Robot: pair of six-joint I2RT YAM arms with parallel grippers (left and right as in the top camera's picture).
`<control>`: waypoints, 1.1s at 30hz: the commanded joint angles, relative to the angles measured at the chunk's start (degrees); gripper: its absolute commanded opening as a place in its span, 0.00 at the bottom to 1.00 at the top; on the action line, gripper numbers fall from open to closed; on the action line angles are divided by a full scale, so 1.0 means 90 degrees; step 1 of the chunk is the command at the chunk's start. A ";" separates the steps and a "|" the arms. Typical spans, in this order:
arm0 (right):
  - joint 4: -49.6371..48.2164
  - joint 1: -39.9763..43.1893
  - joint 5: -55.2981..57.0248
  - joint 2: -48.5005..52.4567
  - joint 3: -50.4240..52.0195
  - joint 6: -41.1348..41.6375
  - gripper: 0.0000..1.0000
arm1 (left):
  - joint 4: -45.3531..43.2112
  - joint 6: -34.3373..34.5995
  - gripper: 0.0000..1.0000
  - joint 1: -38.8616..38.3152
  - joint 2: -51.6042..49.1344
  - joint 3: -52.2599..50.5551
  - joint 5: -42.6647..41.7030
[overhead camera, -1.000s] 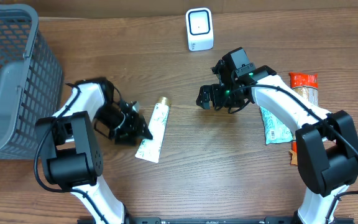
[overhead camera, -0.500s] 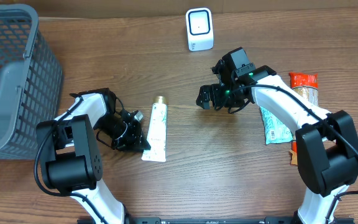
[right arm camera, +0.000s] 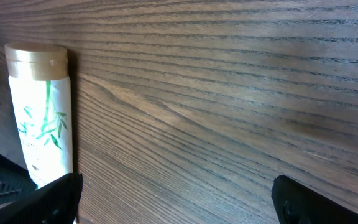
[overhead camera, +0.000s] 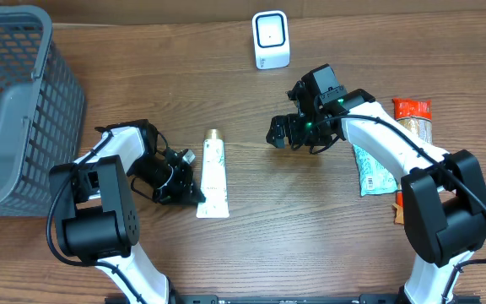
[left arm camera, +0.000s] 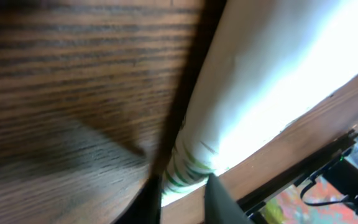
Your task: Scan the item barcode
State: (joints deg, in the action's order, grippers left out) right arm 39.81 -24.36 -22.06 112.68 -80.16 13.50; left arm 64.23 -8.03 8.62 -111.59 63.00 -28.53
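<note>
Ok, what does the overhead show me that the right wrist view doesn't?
Only overhead: the grey basket, the white scanner, the packets by the right arm, and the left claw closed on the flat end of the tube. Only right wrist: the green leaf print under the tube's gold cap, and the right claw open wide, with fingers at the bottom corners. Both: the tube lying on the wooden table.

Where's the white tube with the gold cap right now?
Overhead, the tube lies left of centre, its lower end in the left gripper, the grey basket farther left.
</note>
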 commanded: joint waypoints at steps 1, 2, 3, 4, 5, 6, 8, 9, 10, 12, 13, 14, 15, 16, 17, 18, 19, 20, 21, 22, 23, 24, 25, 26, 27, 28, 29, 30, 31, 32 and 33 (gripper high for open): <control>-0.0044 0.0041 0.0010 -0.0160 -0.0075 0.0007 1.00 | -0.0138 -0.0012 0.32 -0.0039 -0.0041 -0.0090 -0.0102; -0.0044 0.0041 -0.0012 -0.0160 -0.0075 0.0007 1.00 | -0.0209 -0.0010 0.35 -0.0046 -0.0041 -0.0141 -0.0104; -0.0041 0.0041 -0.0012 -0.0160 -0.0075 0.0007 1.00 | -0.0301 -0.0007 0.36 -0.0051 -0.0041 -0.0206 -0.0107; -0.0044 0.0041 -0.0017 -0.0160 -0.0075 0.0010 1.00 | -0.0384 -0.0007 0.38 -0.0051 -0.0041 -0.0272 -0.0107; -0.0061 0.0041 -0.0066 -0.0160 -0.0075 0.0007 1.00 | -0.0478 -0.0005 0.38 -0.0051 -0.0041 -0.0350 -0.0107; -0.0063 0.0041 -0.0134 -0.0160 -0.0075 0.0007 1.00 | -0.0554 0.0027 0.38 -0.0051 -0.0041 -0.0418 -0.0109; 0.0005 0.0041 -0.0512 -0.0160 -0.0075 0.0007 1.00 | -0.0680 0.0083 0.36 -0.0056 -0.0041 -0.0561 -0.0141; -0.0039 0.0041 -0.0865 -0.0160 -0.0075 0.0005 1.00 | -0.0692 0.0083 0.34 -0.0058 -0.0041 -0.0597 -0.0170; -0.0092 0.0041 -0.1297 -0.0160 -0.0075 0.0005 1.00 | -0.0678 0.0083 0.33 -0.0058 -0.0041 -0.0597 -0.0168; -0.0206 0.0005 -0.1787 -0.0160 -0.0075 0.0034 1.00 | -0.0585 0.0083 0.34 -0.0053 -0.0017 -0.0493 -0.0168; -0.0265 -0.0044 -0.1819 -0.0160 -0.0075 0.0168 1.00 | -0.0469 0.0080 0.35 -0.0032 0.0005 -0.0384 -0.0153; -0.0308 -0.0097 -0.1734 -0.0160 -0.0075 0.0282 1.00 | -0.0306 0.0070 0.36 0.0005 0.0066 -0.0211 -0.0121; -0.0340 -0.0172 -0.1583 -0.0160 -0.0075 0.0413 1.00 | -0.0170 0.0053 0.36 0.0044 0.0141 -0.0039 -0.0107; -0.0386 -0.0282 -0.1365 -0.0160 -0.0075 0.0561 1.00 | -0.0012 0.0056 0.37 0.0095 0.0270 0.0189 -0.0085; -0.0432 -0.0393 -0.1188 -0.0160 -0.0075 0.0663 1.00 | 0.0131 0.0061 0.38 0.0153 0.0425 0.0440 -0.0036; -0.0493 -0.0522 -0.1022 -0.0160 -0.0078 0.0748 1.00 | 0.0255 0.0100 0.39 0.0211 0.0576 0.0675 0.0032; -0.0573 -0.0685 -0.0838 -0.0160 -0.0078 0.0867 1.00 | 0.0391 0.0197 0.40 0.0282 0.0763 0.0962 0.0141; -0.0646 -0.0826 -0.0695 -0.0160 -0.0078 0.0959 1.00 | 0.0483 0.0318 0.41 0.0345 0.0928 0.1205 0.0265; -0.0724 -0.0967 -0.0544 -0.0160 -0.0078 0.1061 1.00 | 0.0549 0.0476 0.42 0.0410 0.1115 0.1472 0.0415; -0.0818 -0.1103 -0.0418 -0.0160 -0.0078 0.1183 1.00 | 0.0578 0.0622 0.43 0.0454 0.1273 0.1673 0.0559; -0.0930 -0.1260 -0.0282 -0.0160 -0.0078 0.1316 1.00 | 0.0585 0.0860 0.44 0.0493 0.1467 0.1897 0.0794; -0.1020 -0.1399 -0.0126 -0.0160 -0.0078 0.1455 1.00 | 0.0568 0.1081 0.45 0.0500 0.1600 0.2025 0.1015; -0.1115 -0.1549 0.0107 -0.0160 -0.0078 0.1617 1.00 | 0.0520 0.1285 0.46 0.0500 0.1724 0.2113 0.1248; -0.1280 -0.1785 0.0483 -0.0160 -0.0078 0.1758 1.00 | 0.0413 0.1498 0.48 0.0495 0.1887 0.2166 0.1596; -0.1389 -0.1892 0.0605 -0.0160 -0.0078 0.1758 1.00 | 0.0355 0.1581 0.49 0.0493 0.1948 0.2166 0.1756; -0.1625 -0.2074 0.0724 -0.0160 -0.0078 0.1758 1.00 | 0.0294 0.1727 0.50 0.0493 0.2016 0.2166 0.2057; -0.1826 -0.2208 0.0736 -0.0160 -0.0078 0.1758 1.00 | 0.0260 0.1829 0.52 0.0493 0.2047 0.2166 0.2290; -0.2038 -0.2341 0.0787 -0.0160 -0.0078 0.1712 1.00 | 0.0240 0.1931 0.59 0.0493 0.2042 0.2164 0.2545; -0.2210 -0.2426 0.0799 -0.0160 -0.0078 0.1710 1.00 | 0.0228 0.1953 0.67 0.0493 0.2025 0.2157 0.2667; -0.2229 -0.2477 0.0746 -0.0160 -0.0078 0.1598 1.00 | 0.0209 0.1950 0.76 0.0500 0.2001 0.2140 0.2754; -0.2288 -0.2516 0.0733 -0.0160 -0.0078 0.1418 0.96 | 0.0189 0.1950 0.87 0.0515 0.1967 0.2118 0.2820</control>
State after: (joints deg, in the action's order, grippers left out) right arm 20.05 -46.35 -18.24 112.68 -80.18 27.14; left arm 66.30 6.22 13.21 -92.42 82.59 -10.13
